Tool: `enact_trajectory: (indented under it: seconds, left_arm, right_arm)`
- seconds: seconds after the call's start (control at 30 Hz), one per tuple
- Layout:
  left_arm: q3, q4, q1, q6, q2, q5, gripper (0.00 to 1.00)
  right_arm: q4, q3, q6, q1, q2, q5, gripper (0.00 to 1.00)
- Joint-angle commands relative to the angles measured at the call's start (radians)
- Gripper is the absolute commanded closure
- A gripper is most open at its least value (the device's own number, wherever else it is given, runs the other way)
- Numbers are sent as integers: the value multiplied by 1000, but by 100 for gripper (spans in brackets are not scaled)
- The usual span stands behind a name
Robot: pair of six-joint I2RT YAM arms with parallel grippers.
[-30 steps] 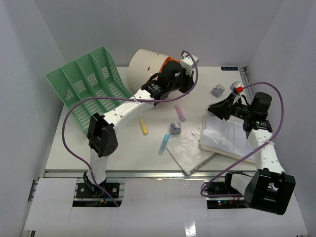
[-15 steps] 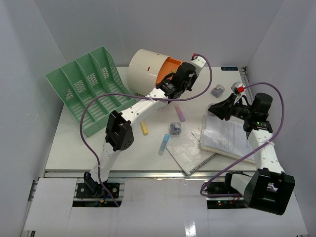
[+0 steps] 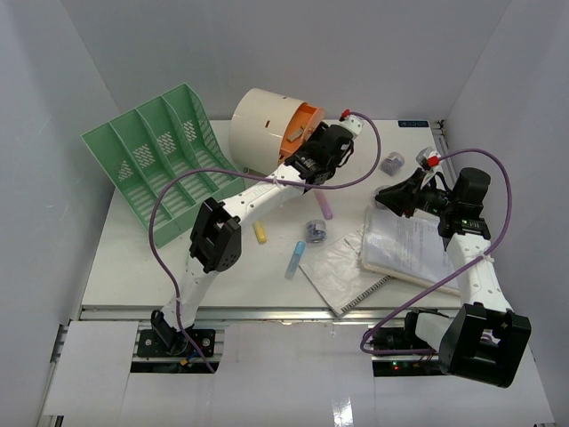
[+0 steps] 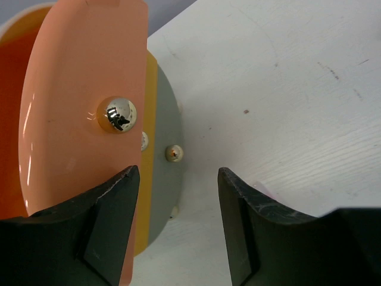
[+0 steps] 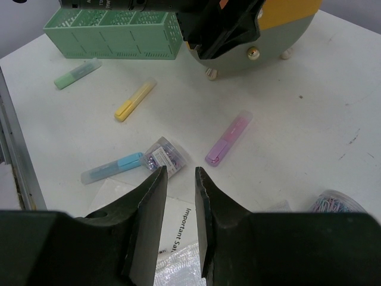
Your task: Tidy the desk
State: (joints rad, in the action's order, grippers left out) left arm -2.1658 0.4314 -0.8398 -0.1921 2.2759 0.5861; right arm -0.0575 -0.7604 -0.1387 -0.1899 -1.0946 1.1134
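The white desk holds scattered stationery. My left gripper hangs open just in front of the cream drum drawer unit. In the left wrist view its jaws are empty, beside the swung-out orange drawer front with its shiny knob. My right gripper hovers over the paper stack. Seen from the right wrist, the gripper stands narrowly open with nothing between its fingers, above a clip jar.
A green file rack stands back left. Yellow, blue and pink highlighters and a clip jar lie mid-desk. A green highlighter lies by the rack. A second jar sits back right, a notebook near the front.
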Motion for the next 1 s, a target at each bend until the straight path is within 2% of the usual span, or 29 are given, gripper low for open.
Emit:
enact_trajectory:
  seconds: [0.0, 0.07, 0.2, 0.33, 0.67, 0.73, 0.87, 0.97]
  left_arm:
    - [8, -25, 10, -29, -99, 94, 27]
    - [10, -29, 13, -36, -105, 102, 20]
    - [21, -39, 26, -43, -114, 112, 13]
    - [52, -36, 48, -38, -123, 113, 9]
    - [90, -24, 85, -18, -170, 88, 7]
    - [96, -7, 82, -5, -203, -21, 7]
    - [210, -6, 79, 51, -334, -292, 6]
    - [337, -32, 79, 104, -471, -409, 6]
  right_arm:
    - [-40, 6, -2, -6, 1, 4, 68]
    - [-41, 7, -2, -6, 1, 5, 68]
    - [-41, 6, -2, -8, 1, 6, 68]
    - [-41, 5, -1, -13, 2, 7, 68]
    - [-39, 6, -3, -17, -3, 5, 68]
    - [-36, 6, -7, -17, -8, 16, 67]
    - [-13, -3, -29, -13, -31, 40, 61]
    - [35, -46, -67, 40, -74, -1, 56]
